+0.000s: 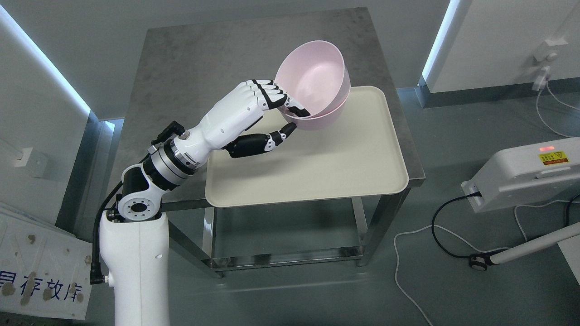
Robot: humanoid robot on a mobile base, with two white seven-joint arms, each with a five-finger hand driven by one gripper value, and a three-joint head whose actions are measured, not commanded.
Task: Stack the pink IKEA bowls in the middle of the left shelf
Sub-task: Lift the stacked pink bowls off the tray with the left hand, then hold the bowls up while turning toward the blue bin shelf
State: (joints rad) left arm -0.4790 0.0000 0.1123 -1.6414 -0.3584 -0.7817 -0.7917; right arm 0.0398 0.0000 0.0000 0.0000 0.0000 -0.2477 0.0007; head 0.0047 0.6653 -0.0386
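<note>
Two pale pink bowls [317,86] are nested together and tilted, their opening facing up and left, above the far end of a cream tray [344,167]. My left hand [290,118] holds them by the near rim: its fingers [276,97] hook over the rim into the upper bowl and the black thumb [272,138] presses beneath the lower bowl. The left arm rises from the lower left. The right arm does not show.
The tray lies on a grey steel table [190,54], covering its right half. A white machine with a red light [530,176] and cables [435,226] sit on the floor at right. A white sign board [41,271] leans at lower left.
</note>
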